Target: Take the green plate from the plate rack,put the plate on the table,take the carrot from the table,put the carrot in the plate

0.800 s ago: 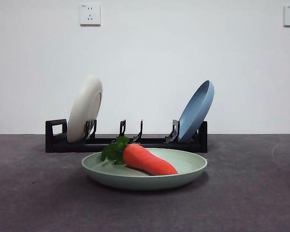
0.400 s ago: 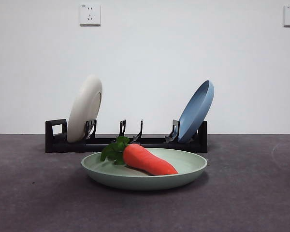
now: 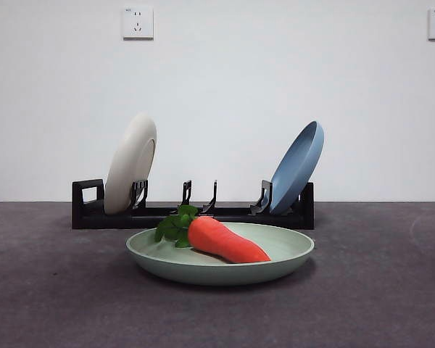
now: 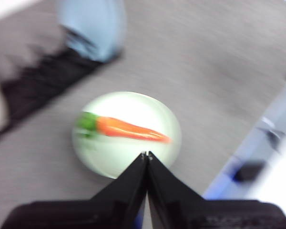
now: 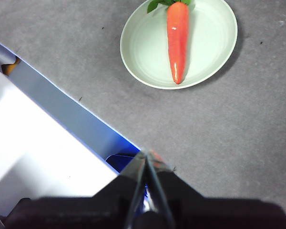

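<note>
Behind your table (image 3: 391, 290) is a plain white wall with two sockets high up. The dark grey, mottled table carries the green plate (image 3: 290, 255), pale sage and matte with a raised rim, lying flat near the front edge. In it rests the carrot (image 3: 225, 241), orange-red and tapered, its leafy green tuft at the thick end. Just behind stands the plate rack (image 3: 203, 212), holding a cream plate (image 3: 129, 165) and a blue plate (image 3: 297, 168). Your left gripper (image 4: 146, 154) and right gripper (image 5: 146, 153) both hang clear, jaws pressed together, holding nothing.
</note>
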You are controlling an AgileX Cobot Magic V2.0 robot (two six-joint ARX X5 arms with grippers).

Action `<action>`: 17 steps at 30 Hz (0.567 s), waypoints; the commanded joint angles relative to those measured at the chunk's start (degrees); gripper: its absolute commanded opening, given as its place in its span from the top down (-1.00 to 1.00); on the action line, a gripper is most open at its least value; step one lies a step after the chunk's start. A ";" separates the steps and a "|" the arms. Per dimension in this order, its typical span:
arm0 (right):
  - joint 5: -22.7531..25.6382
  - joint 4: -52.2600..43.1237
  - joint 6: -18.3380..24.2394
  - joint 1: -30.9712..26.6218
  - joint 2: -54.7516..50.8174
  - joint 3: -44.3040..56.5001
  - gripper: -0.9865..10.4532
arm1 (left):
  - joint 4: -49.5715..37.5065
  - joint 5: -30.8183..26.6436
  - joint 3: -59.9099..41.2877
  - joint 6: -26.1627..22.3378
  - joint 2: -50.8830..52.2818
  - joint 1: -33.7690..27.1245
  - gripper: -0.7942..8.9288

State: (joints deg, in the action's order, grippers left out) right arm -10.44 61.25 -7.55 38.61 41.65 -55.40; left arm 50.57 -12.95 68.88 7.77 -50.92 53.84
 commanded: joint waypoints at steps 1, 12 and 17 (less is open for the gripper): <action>0.07 -0.28 -0.09 0.09 -0.09 0.09 0.83 | -6.45 -0.11 -1.66 -3.54 2.25 -7.93 0.84; 0.07 -0.28 -0.09 0.09 -0.09 0.09 0.83 | -44.83 6.49 -26.32 -9.55 22.53 -37.57 0.84; 0.07 -0.28 -0.09 0.09 -0.09 0.09 0.83 | -49.75 6.51 -39.98 -11.04 31.69 -45.03 0.84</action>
State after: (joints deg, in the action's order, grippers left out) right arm -10.44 61.25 -7.55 38.61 41.67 -55.40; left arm 0.78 -6.68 31.88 -1.98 -20.27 9.82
